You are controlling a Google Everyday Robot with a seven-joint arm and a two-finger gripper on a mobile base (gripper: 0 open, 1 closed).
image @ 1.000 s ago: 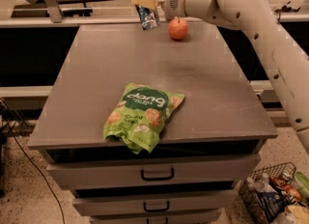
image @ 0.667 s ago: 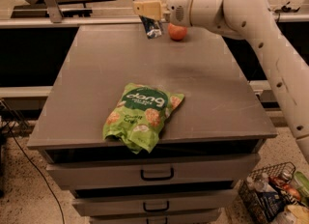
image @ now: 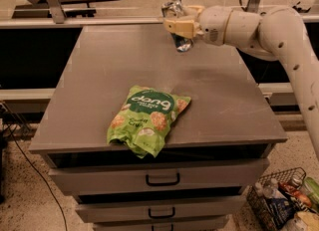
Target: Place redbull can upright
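Observation:
The redbull can (image: 183, 43) is a slim silver and blue can, held tilted above the far edge of the grey table (image: 99, 75). Its top end (image: 172, 9) leans to the left and away. My gripper (image: 175, 26) is shut on the can's middle, with its beige fingers (image: 180, 27) across the can's body. The white arm reaches in from the right. The can's lower end hangs well above the tabletop and does not touch it.
A green snack bag (image: 147, 118) lies flat near the table's front edge. Drawers with black handles (image: 162, 179) are under the tabletop. A wire basket of bottles (image: 281, 200) stands on the floor at the lower right. A ledge runs behind the table.
The gripper has carried the can to the right and a little lower along the table's far edge. The red apple seen earlier beside the gripper is now hidden.

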